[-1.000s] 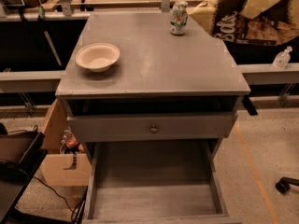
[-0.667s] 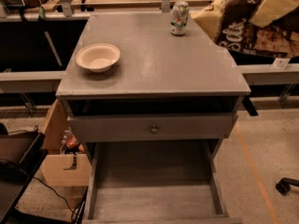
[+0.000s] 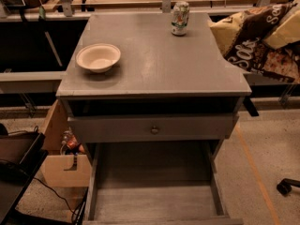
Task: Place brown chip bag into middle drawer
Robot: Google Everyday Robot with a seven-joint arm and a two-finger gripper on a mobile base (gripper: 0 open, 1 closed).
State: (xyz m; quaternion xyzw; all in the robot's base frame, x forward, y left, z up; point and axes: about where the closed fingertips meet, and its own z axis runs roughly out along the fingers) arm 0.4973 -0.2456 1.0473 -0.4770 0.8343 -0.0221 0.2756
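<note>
The middle drawer (image 3: 154,205) stands pulled out at the bottom, its front edge cut off. Beyond the cabinet top (image 3: 154,74) with its bowl (image 3: 98,57) and can (image 3: 180,18), the brown chip bag (image 3: 255,41) hangs at the right, partly out of frame. It looks like light, crinkly, slippery foil, best pinched at a sealed end. The gripper is hidden, presumably behind the bag, but it is holding the bag.

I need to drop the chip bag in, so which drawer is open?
The lowest drawer box, pulled out with its bare plank floor showing; the drawer front with the knob above it is shut. The tool is not in view.
</note>
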